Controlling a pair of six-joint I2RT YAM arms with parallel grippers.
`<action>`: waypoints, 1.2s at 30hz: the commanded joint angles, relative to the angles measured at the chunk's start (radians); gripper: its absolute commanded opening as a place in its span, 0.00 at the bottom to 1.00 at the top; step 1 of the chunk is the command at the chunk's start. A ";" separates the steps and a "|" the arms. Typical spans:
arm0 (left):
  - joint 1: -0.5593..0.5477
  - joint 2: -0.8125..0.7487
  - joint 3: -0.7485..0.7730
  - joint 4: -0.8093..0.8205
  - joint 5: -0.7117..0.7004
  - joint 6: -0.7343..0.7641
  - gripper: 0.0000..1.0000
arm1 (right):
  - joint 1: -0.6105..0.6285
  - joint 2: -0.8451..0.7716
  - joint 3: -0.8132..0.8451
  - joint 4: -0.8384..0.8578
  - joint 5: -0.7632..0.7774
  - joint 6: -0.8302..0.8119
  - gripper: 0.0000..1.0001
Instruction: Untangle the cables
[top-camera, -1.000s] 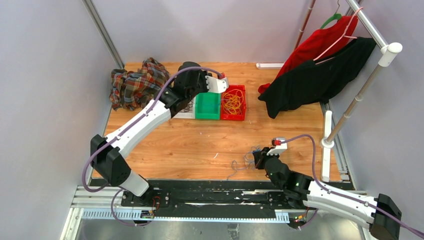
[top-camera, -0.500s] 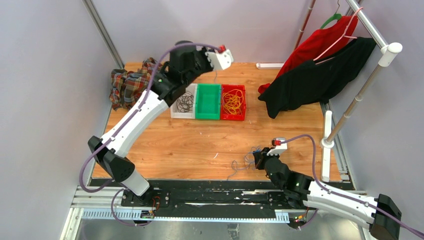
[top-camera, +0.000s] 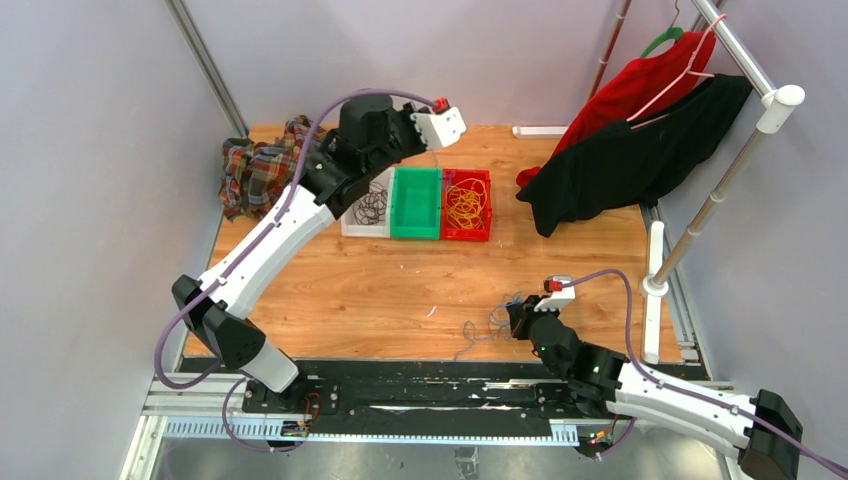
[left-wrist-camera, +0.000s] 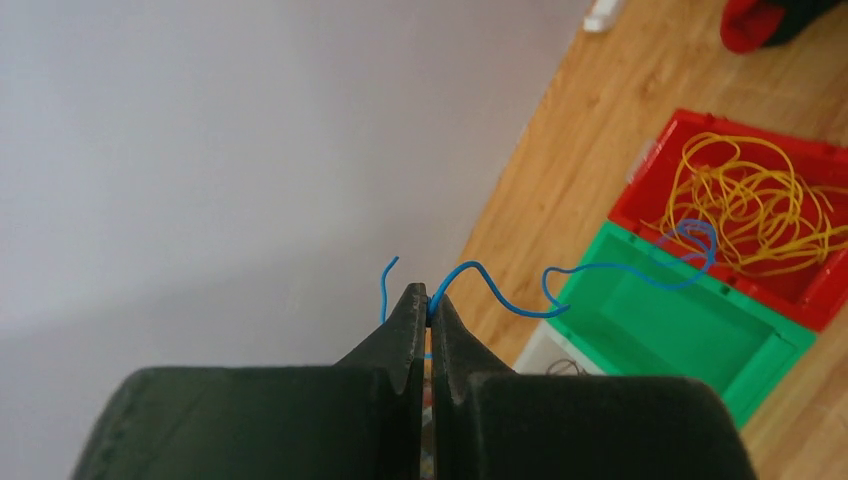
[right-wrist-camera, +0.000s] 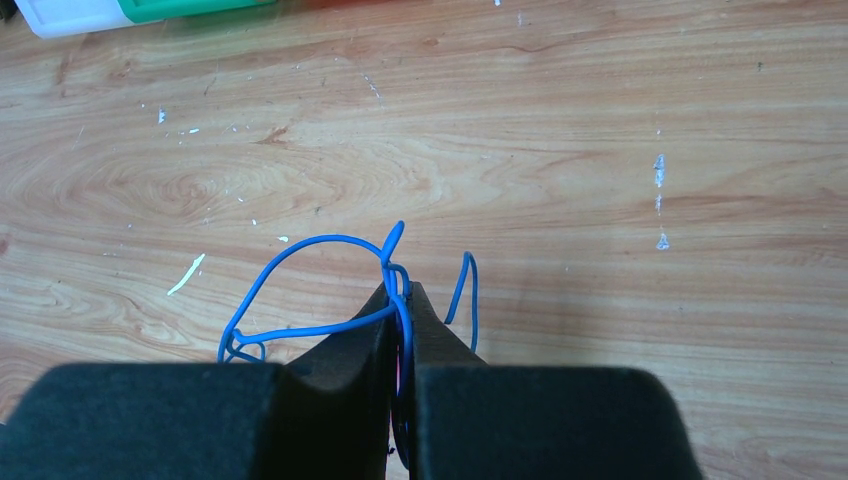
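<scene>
My left gripper (left-wrist-camera: 430, 300) is shut on a thin blue cable (left-wrist-camera: 600, 268) and holds it in the air above the bins; the cable trails over the green bin (left-wrist-camera: 690, 330) towards the red bin (left-wrist-camera: 690, 125) of yellow cables (left-wrist-camera: 750, 200). In the top view this gripper (top-camera: 430, 140) is raised over the bin row. My right gripper (right-wrist-camera: 400, 290) is shut on a blue cable bunch (right-wrist-camera: 300, 250) lying on the table, which also shows in the top view (top-camera: 492, 320). Black cables (top-camera: 370, 207) lie in the white bin (top-camera: 350, 228).
The bins stand in a row: white, green (top-camera: 415, 205), red (top-camera: 484, 205). A plaid cloth (top-camera: 265, 165) lies at the back left. Red and black garments (top-camera: 630, 140) hang from a rack at the right, with a white post (top-camera: 655, 260) beside it.
My left gripper has risen from the bins and moved back, lifting the blue cable with it. The right arm has not moved.
</scene>
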 joint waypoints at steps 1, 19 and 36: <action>-0.005 0.006 -0.041 0.023 -0.040 0.054 0.00 | -0.011 -0.025 0.002 -0.033 0.037 0.018 0.01; -0.005 0.012 0.051 0.121 -0.102 0.048 0.00 | -0.011 -0.050 -0.005 -0.063 0.034 0.026 0.01; 0.009 0.047 -0.207 0.165 -0.186 0.212 0.00 | -0.011 -0.121 -0.011 -0.131 0.041 0.032 0.01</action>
